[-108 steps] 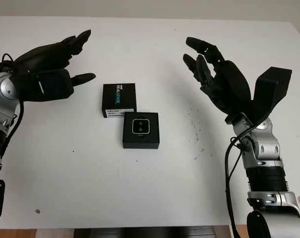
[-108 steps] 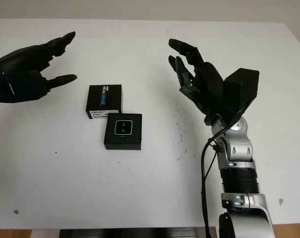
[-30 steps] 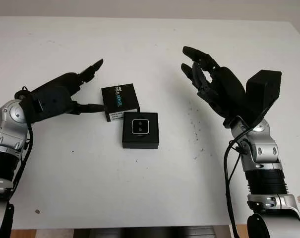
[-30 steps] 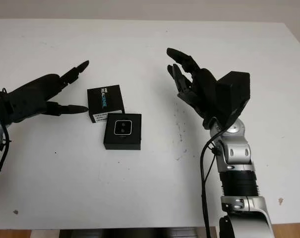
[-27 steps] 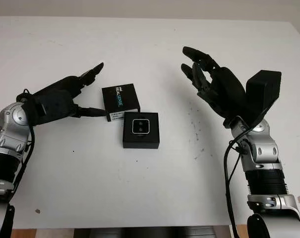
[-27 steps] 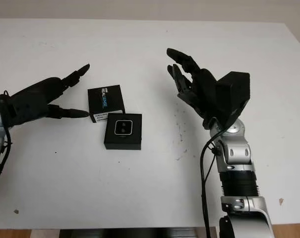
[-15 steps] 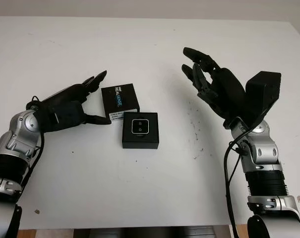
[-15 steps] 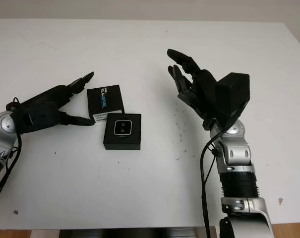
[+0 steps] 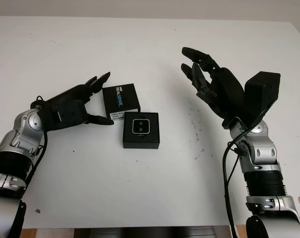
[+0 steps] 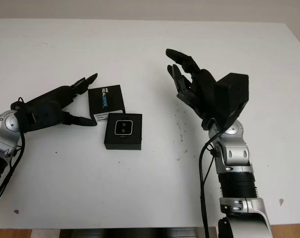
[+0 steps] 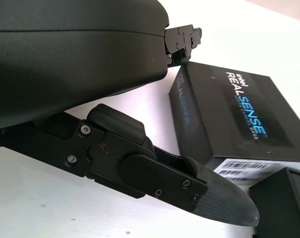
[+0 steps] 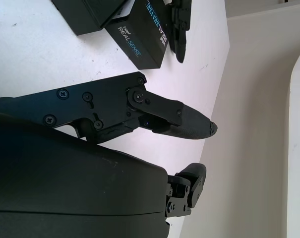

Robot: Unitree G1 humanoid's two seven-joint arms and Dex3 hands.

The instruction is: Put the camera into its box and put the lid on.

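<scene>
- Camera (image 9: 140,126) sits seated in its open box (image 9: 141,142) at mid-desk (image 9: 150,188); placing appears done.
- Lid (image 9: 121,100) lies touching the box's far-left corner, not yet fitted.
- Left hand (image 9: 78,105), released and empty, brackets the lid's left side, judged positioned for a pinch.
- Right hand (image 9: 214,89), released, hovers well apart on the right.

White table (image 9: 154,198) against a pale wall (image 12: 249,99), evenly lit.

Spreads across nearly the whole stereo view, matte and lightly scuffed, with small dark specks (image 9: 194,124) toward the right and a brownish spot (image 9: 37,211) near the front left corner. Meets a grey-beige wall strip (image 9: 150,7) along the far edge. Soft shadows only.
</scene>
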